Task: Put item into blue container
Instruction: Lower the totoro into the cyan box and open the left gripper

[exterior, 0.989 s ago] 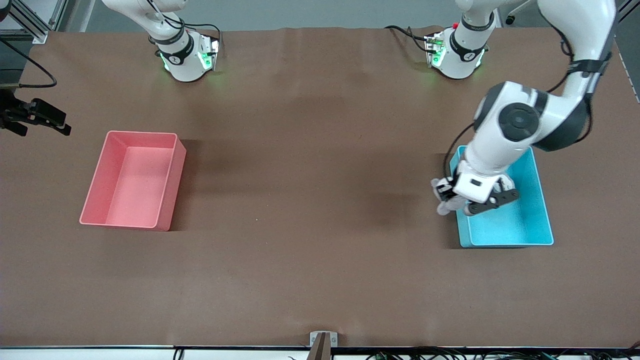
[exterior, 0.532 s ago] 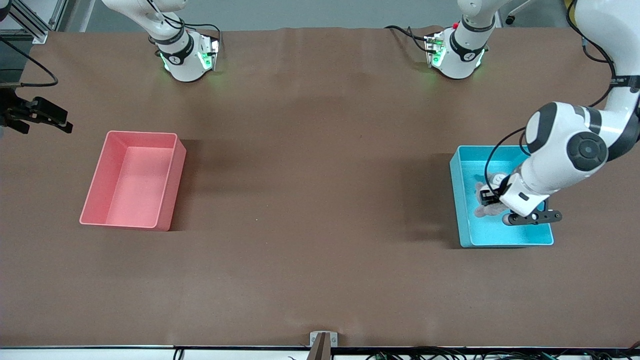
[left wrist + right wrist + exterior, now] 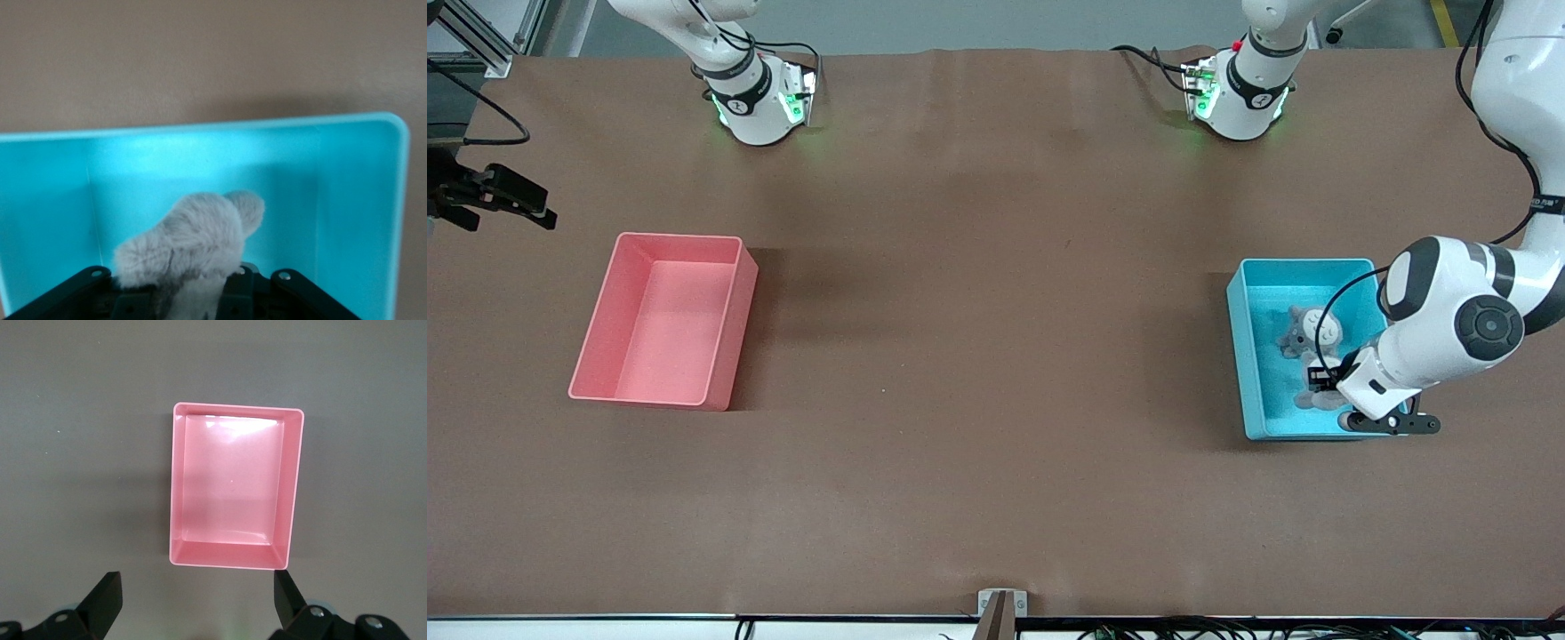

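A brown table (image 3: 978,356) carries a pink bin (image 3: 663,318) toward the right arm's end and the blue container (image 3: 1249,356) toward the left arm's end, well apart, about equally near the front camera.

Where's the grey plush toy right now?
In the front view the grey plush toy is inside the blue container at the left arm's end of the table, with the left claw over the container at the toy's nearer end.
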